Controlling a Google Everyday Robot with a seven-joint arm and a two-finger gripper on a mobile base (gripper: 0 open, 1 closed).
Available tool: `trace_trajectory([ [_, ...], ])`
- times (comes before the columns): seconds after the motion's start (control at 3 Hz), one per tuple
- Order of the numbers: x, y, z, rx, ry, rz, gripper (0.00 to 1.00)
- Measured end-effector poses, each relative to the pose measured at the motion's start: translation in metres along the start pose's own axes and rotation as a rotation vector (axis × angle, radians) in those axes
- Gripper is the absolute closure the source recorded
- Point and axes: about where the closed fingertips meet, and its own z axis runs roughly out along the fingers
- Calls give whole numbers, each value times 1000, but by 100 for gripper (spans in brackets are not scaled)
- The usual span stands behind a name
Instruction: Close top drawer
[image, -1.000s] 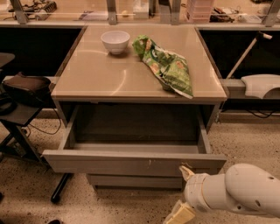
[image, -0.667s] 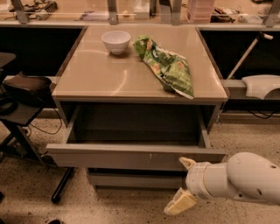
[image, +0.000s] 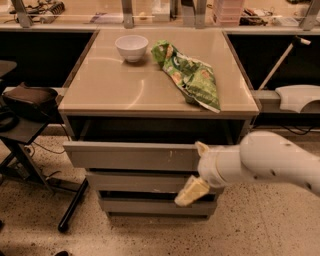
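The top drawer (image: 130, 156) is a wide grey drawer under the tan table top (image: 110, 85). Its flat front has small white scuffs right of centre. It stands about halfway out, with a dark gap above its front. My gripper (image: 189, 174) is open at the drawer front's right end. Its upper fingertip (image: 202, 148) lies at the front's top edge. Its lower finger (image: 189, 192) hangs over the middle drawer (image: 140, 181). My white arm (image: 270, 162) comes in from the right.
A white bowl (image: 131, 47) and a green chip bag (image: 192, 75) lie on the table top. A bottom drawer (image: 150, 206) sits below. A black chair (image: 27, 100) stands to the left. A white machine part (image: 297, 97) is at the right, with a cluttered counter behind.
The top drawer has gone from wide open to about half open. My gripper and arm have moved up and toward the cabinet against the drawer front.
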Motion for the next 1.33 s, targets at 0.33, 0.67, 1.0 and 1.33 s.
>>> trace_trajectory([
  [0.33,-43,-8,13,-12,-31,-52,0],
  [0.67,-42,-7,14,-14,-29,-53,0],
  [1.0,-17,3,-5,38,-34,15,0],
  [1.33,16,20,-19,66,-41,113,0],
])
